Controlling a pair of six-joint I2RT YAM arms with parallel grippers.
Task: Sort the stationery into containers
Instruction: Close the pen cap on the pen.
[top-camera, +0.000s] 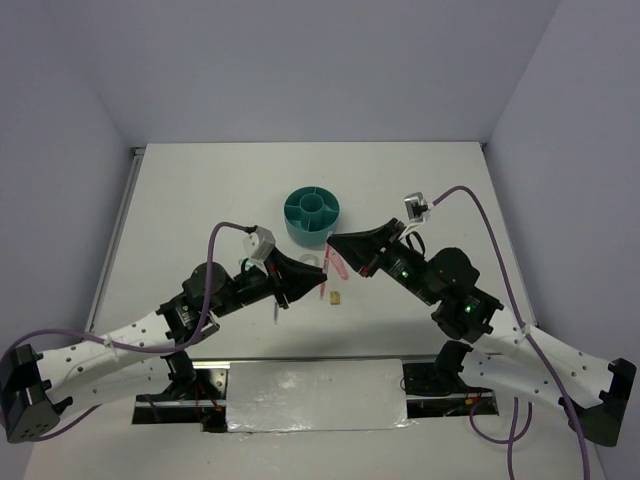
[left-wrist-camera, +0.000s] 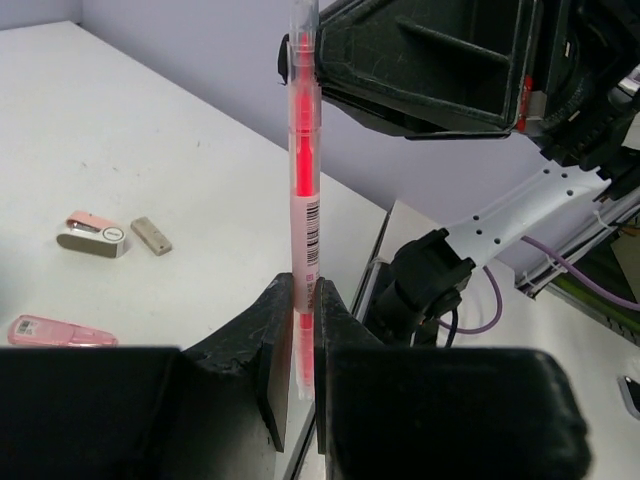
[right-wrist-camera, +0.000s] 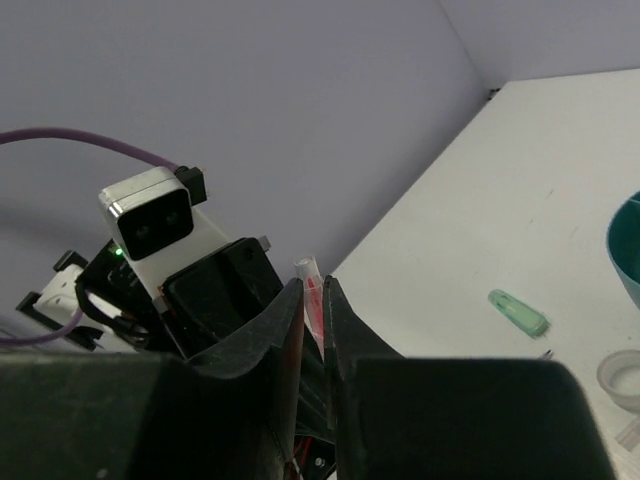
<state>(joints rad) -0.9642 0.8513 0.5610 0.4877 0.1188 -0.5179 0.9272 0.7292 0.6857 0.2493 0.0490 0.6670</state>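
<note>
The pink-red pen (top-camera: 337, 266) hangs above the table between both grippers, just in front of the round teal organiser (top-camera: 311, 215). My left gripper (top-camera: 324, 283) is shut on its lower end; in the left wrist view the pen (left-wrist-camera: 304, 170) stands upright out of my jaws (left-wrist-camera: 305, 300). My right gripper (top-camera: 335, 244) is closed on the pen's upper, clear-capped end (right-wrist-camera: 313, 290). The right gripper also shows at the top of the left wrist view (left-wrist-camera: 310, 45). The tiny yellow block (top-camera: 334, 297) lies on the table below the pen.
A pink-white piece (left-wrist-camera: 92, 233), a beige piece (left-wrist-camera: 151, 235) and a pink eraser (left-wrist-camera: 60, 331) lie on the table to the right of the pen. A mint-green capsule (right-wrist-camera: 518, 312) and the clear tape ring (right-wrist-camera: 622, 377) lie near the organiser's rim (right-wrist-camera: 625, 250).
</note>
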